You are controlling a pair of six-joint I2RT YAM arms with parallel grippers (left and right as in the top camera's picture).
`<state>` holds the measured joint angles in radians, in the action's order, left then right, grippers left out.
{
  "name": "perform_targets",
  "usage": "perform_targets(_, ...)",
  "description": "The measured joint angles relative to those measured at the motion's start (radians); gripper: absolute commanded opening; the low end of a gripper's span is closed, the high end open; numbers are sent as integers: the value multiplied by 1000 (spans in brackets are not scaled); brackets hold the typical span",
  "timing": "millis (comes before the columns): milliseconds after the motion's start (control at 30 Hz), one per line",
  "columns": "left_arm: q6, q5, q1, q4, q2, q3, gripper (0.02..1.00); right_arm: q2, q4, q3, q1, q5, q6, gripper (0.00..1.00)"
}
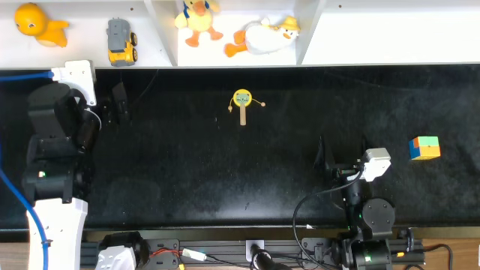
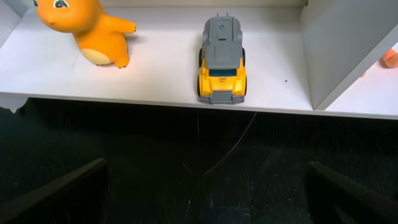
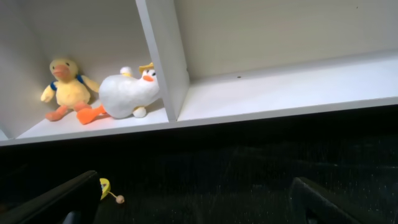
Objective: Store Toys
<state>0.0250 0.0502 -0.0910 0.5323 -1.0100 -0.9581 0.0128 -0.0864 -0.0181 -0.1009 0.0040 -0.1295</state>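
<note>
On the black table lie a yellow rattle drum on a wooden stick [image 1: 242, 105] [image 3: 107, 186] at the middle back and a multicoloured cube [image 1: 424, 148] at the right. The white shelf [image 1: 375, 45] holds an orange toy animal [image 1: 34, 22] [image 2: 84, 28], a yellow and grey truck [image 1: 121, 41] [image 2: 222, 61], a yellow duck plush [image 1: 199, 19] [image 3: 64, 87] and a white goose plush [image 1: 266, 36] [image 3: 127, 93]. My left gripper [image 1: 114, 105] [image 2: 205, 199] hangs open in front of the truck, holding nothing. My right gripper [image 1: 343, 154] [image 3: 193, 208] stands open and empty left of the cube.
Upright dividers [image 3: 163, 56] split the shelf into compartments. The rightmost compartment [image 3: 298, 87] has bare floor. The table's front edge runs along the arm bases, with cables [image 1: 187, 255] below it.
</note>
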Motion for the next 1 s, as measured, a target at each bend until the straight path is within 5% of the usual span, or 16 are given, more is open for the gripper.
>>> perform_targets(233, 0, 0, 0, -33, 140, 56, 998, 0, 0, 0, 0, 0, 0, 993)
perform_targets(533, 0, 27, -2, -251, 565, 453, 998, 0, 0, 0, 0, 0, 0, 993)
perform_targets(1000, -8, 34, -29, -306, 991, 843, 998, 0, 0, 0, 0, 0, 0, 996)
